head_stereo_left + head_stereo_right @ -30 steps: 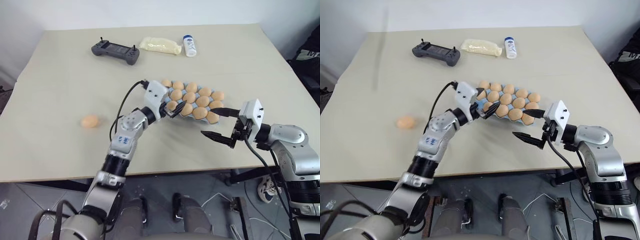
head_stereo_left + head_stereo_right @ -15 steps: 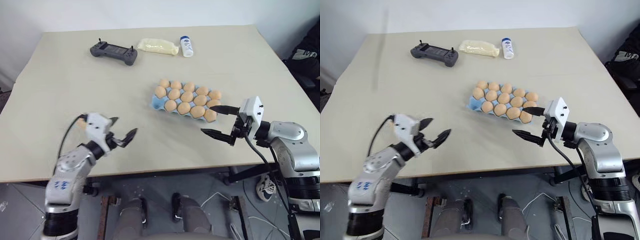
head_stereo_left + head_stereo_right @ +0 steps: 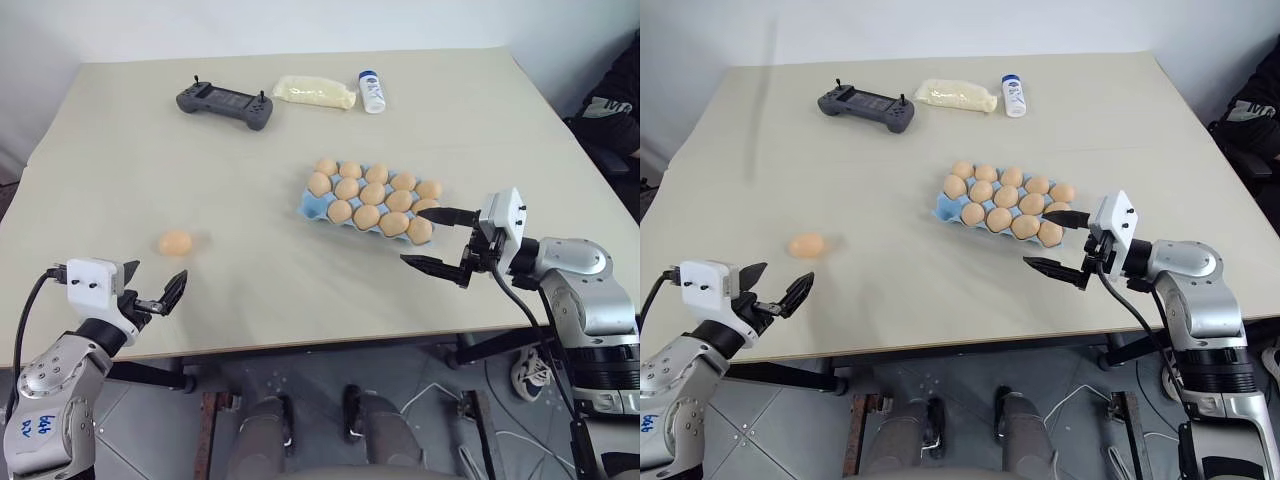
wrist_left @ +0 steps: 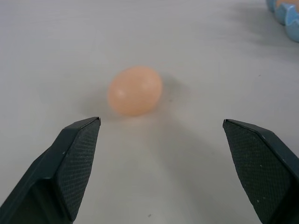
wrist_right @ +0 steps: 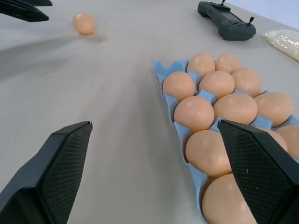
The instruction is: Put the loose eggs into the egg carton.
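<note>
You cannot count the empty pockets of the egg carton (image 3: 312, 205): the eggs cover nearly all its cups, and just one bare blue corner shows at its near left end. In the right wrist view the carton runs off the picture's edge, so the nearest eggs are cut. In the left wrist view merely a blue corner of it shows. The label on the small white bottle (image 3: 372, 92) is too small for you to read. The pale packet (image 5: 285, 41) is cut by the edge in the right wrist view.

One loose egg (image 3: 175, 242) lies left of the egg carton (image 3: 312, 205) (well apart).
</note>
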{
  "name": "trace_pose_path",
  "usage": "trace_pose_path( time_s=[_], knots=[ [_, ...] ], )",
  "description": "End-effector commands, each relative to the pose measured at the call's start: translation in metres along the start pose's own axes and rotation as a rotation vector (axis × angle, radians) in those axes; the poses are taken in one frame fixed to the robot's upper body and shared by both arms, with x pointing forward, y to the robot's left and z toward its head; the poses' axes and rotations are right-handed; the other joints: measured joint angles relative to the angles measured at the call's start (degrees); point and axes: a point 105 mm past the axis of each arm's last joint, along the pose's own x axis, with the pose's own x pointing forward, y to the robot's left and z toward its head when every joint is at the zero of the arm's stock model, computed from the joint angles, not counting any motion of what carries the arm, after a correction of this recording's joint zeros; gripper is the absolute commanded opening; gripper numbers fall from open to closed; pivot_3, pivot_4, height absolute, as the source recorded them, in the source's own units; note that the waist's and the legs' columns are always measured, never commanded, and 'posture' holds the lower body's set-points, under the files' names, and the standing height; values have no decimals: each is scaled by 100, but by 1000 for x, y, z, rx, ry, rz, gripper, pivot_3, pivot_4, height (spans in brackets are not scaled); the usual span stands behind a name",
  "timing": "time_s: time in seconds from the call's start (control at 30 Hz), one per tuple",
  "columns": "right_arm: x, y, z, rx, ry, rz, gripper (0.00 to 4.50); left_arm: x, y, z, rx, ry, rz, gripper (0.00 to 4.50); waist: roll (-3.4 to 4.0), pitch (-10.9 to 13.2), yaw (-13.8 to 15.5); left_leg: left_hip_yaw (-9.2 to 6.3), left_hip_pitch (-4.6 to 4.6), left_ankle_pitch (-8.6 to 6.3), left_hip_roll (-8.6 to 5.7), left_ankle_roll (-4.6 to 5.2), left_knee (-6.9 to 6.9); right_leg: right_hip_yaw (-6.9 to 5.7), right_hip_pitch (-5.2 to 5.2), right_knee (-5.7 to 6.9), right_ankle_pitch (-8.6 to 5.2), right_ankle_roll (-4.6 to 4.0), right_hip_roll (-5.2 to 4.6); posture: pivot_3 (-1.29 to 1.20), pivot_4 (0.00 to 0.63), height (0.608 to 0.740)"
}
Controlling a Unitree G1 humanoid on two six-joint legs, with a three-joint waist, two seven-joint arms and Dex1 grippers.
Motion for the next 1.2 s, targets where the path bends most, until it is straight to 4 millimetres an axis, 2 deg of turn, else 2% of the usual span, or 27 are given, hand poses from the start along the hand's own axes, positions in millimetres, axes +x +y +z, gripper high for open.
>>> trace_pose_path(
  time_s=[0.03, 0.17, 0.27, 0.5, 0.6, 0.77, 1.1, 1.13, 1.2],
  knots=[
    [2, -3, 10, -45, -31, 10, 4500, -5, 0, 17, 38, -52, 11, 4466, 0, 0, -6, 8, -1, 0, 8, 0, -3, 5, 1, -14, 5, -6, 9, 0, 150, 740],
    [4, -5, 11, -52, -32, 14, 4500, 1, 11, 31, 45, -99, 88, 4466, -2, -1, 1, 39, 10, -14, 25, -12, -6, 39, -6, -7, 6, -4, 26, 0, 150, 740],
    [6, -5, 10, -51, -29, 19, 4500, 11, 29, 34, 7, -83, 197, 4466, -4, -2, 4, 40, 15, -16, 33, -16, -5, 58, -11, 9, 9, 0, 35, 0, 150, 740],
    [10, -4, 9, -47, -27, 34, 4500, 36, 39, 46, -31, -54, 299, 4466, -10, -4, -8, 77, 54, -17, 44, -25, -3, 67, -15, 52, 18, 16, 49, 0, 150, 740],
    [11, -3, 8, -46, -23, 42, 4500, 49, 41, 39, -59, 13, 315, 4466, -12, -6, -8, 99, 69, -18, 44, -25, -5, 86, -13, 56, 19, 18, 50, 0, 150, 740],
    [11, -3, 9, -46, -22, 40, 4500, 69, 31, 27, -85, 95, 244, 4466, -14, -6, -18, 118, 80, -22, 45, -30, -12, 108, -14, 54, 19, 20, 52, 0, 150, 740],
    [7, -1, 7, -40, -13, 27, 4500, 69, 32, 1, -105, 222, 249, 4466, -16, -6, -26, 126, 91, -28, 51, -40, -19, 119, -20, 64, 16, 15, 58, 0, 150, 740],
    [8, -1, 7, -39, -13, 25, 4500, 69, 33, 0, -109, 230, 255, 4074, -16, -7, -26, 126, 91, -28, 51, -40, -18, 119, -20, 63, 16, 15, 58, 0, 150, 740],
    [8, -1, 6, -39, -12, 24, 4500, 68, 34, -1, -109, 234, 258, 3575, -16, -7, -26, 128, 91, -28, 51, -40, -17, 121, -20, 63, 17, 15, 57, 0, 150, 740]
  ],
)
